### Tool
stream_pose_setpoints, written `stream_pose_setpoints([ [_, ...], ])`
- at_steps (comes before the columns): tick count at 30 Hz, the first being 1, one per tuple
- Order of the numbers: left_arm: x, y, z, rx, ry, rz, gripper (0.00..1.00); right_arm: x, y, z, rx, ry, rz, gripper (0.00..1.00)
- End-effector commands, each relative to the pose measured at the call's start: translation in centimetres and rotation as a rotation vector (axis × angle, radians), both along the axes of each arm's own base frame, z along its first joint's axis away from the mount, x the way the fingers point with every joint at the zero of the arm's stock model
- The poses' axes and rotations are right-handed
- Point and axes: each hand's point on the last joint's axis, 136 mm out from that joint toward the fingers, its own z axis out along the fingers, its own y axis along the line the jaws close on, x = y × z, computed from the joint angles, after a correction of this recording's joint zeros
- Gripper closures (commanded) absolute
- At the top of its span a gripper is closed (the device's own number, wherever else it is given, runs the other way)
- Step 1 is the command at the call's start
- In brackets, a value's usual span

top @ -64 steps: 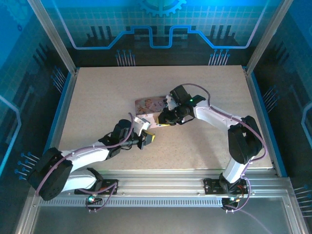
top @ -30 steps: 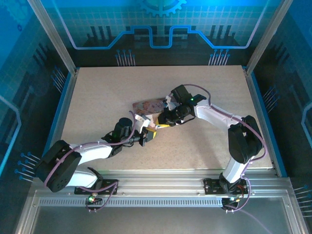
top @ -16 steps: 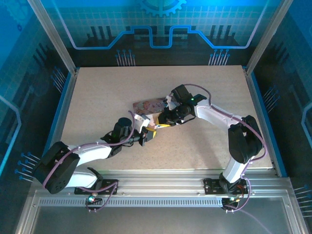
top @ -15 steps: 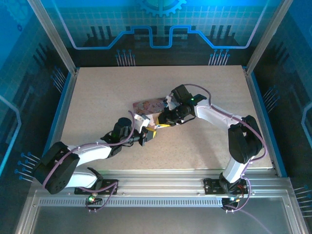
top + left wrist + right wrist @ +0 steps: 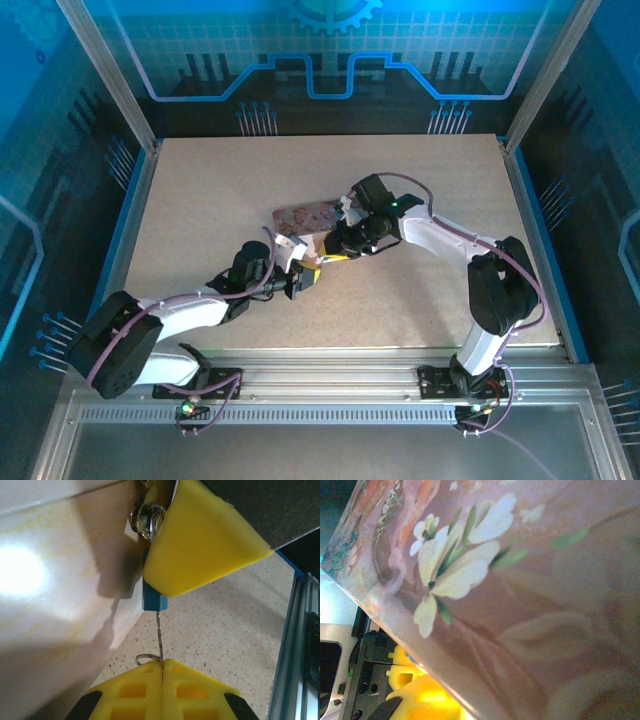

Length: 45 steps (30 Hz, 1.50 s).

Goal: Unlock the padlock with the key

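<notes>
The small blue padlock (image 5: 152,600) hangs from a metal hasp (image 5: 145,519) on the front of the pink floral box (image 5: 305,217). The thin key (image 5: 159,635) runs straight from the padlock's underside down to my left gripper (image 5: 163,662), which is shut on the key's head beside its wire ring (image 5: 144,656). My right gripper (image 5: 335,250) sits at the box's front edge. One of its yellow fingers (image 5: 200,545) lies against the padlock's upper part and hides it. In the right wrist view the box (image 5: 520,580) hides most of that gripper's jaws.
The box rests near the middle of the speckled table (image 5: 430,290), with both arms meeting at its front edge. A metal rail (image 5: 295,645) runs along the table's near edge. Blue walls close in the sides and back.
Since two seconds ago my left gripper has shifted only slightly at the box's front edge. Over the last half second nothing visibly moves.
</notes>
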Motion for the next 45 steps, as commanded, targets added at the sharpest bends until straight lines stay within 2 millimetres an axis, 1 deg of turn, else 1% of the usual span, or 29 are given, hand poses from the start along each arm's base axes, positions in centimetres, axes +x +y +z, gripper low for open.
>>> stream_pose_setpoints([
  [1, 0.5, -1.0, 1.5, -0.053, 0.004, -0.034, 1.00, 0.3, 0.4, 1.9, 0.077, -0.052, 0.029, 0.98],
  [5, 0.5, -1.1, 1.8, -0.088, 0.036, -0.047, 1.00, 0.3, 0.3, 1.9, 0.078, -0.064, 0.038, 0.99],
  [9, 0.7, -0.8, 2.4, -0.128, 0.041, -0.043, 1.00, 0.3, 0.2, 1.6, 0.077, -0.067, 0.041, 0.99],
  [18, 0.9, -0.2, 3.1, -0.146, 0.033, -0.032, 1.00, 0.2, 0.0, 1.0, 0.073, -0.059, 0.044, 1.00],
  [22, 1.2, -0.3, 2.9, -0.151, 0.040, -0.027, 1.00, 0.1, 0.3, 1.4, 0.103, -0.052, 0.050, 1.00],
  [27, 1.8, -0.4, 2.5, -0.170, 0.038, -0.009, 1.00, 0.0, 0.8, 2.4, 0.156, -0.036, 0.048, 1.00],
  [33, 2.3, -0.5, 2.9, -0.204, 0.009, 0.008, 1.00, -0.3, 0.6, 2.3, 0.147, -0.026, 0.041, 1.00],
  [36, 2.4, -0.8, 2.7, -0.219, 0.025, 0.000, 1.00, -0.4, 0.9, 2.5, 0.174, -0.024, 0.044, 1.00],
  [42, 2.0, -1.1, 2.7, -0.260, 0.037, -0.021, 1.00, -0.4, 0.9, 3.0, 0.184, -0.045, 0.062, 1.00],
  [45, 1.6, -0.8, 2.7, -0.267, 0.042, -0.028, 1.00, -0.5, 0.5, 2.8, 0.162, -0.055, 0.083, 1.00],
])
